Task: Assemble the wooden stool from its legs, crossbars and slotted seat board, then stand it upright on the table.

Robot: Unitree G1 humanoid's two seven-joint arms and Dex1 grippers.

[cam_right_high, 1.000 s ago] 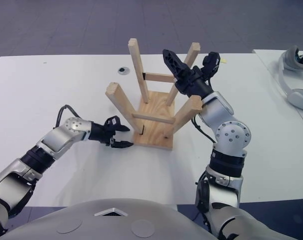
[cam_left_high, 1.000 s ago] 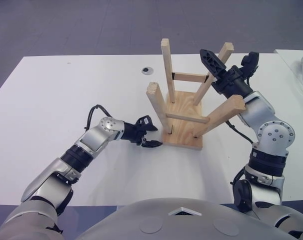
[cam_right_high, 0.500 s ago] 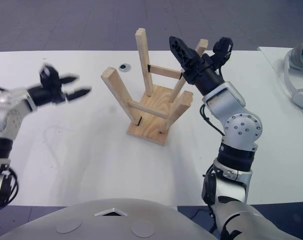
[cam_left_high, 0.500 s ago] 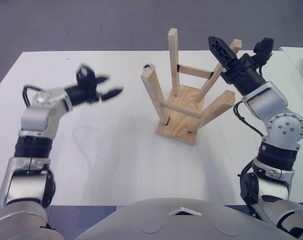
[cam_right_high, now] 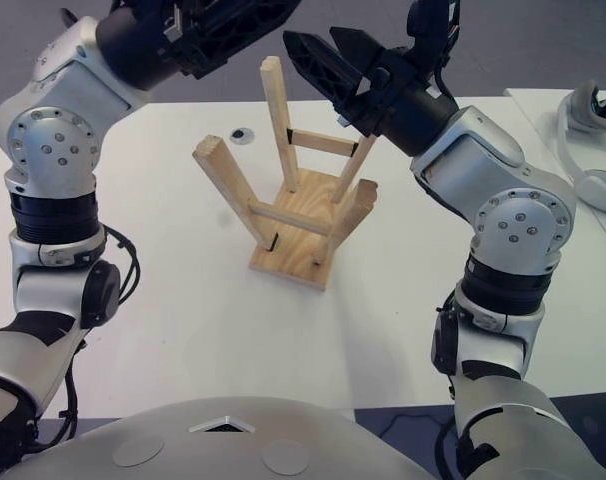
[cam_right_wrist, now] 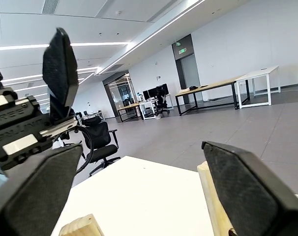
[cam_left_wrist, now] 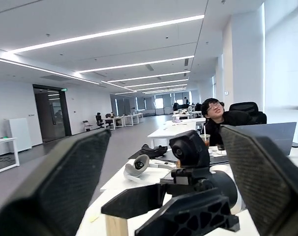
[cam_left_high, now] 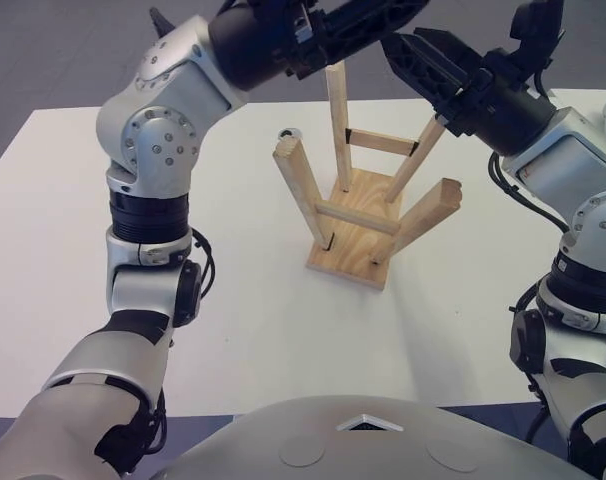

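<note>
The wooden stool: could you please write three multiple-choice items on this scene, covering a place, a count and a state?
1. Where does the seat board lie? A flat on the table; B on edge on the table; C lifted off the table.
2. How many legs point up? A two; B three; C four.
3. How is the right gripper? A shut on a leg; B open; C shut on the seat board.
Answers: 1 A, the seat board rests flat on the table. 2 C, four splayed legs rise from it. 3 B, its fingers stand wide apart.
</note>
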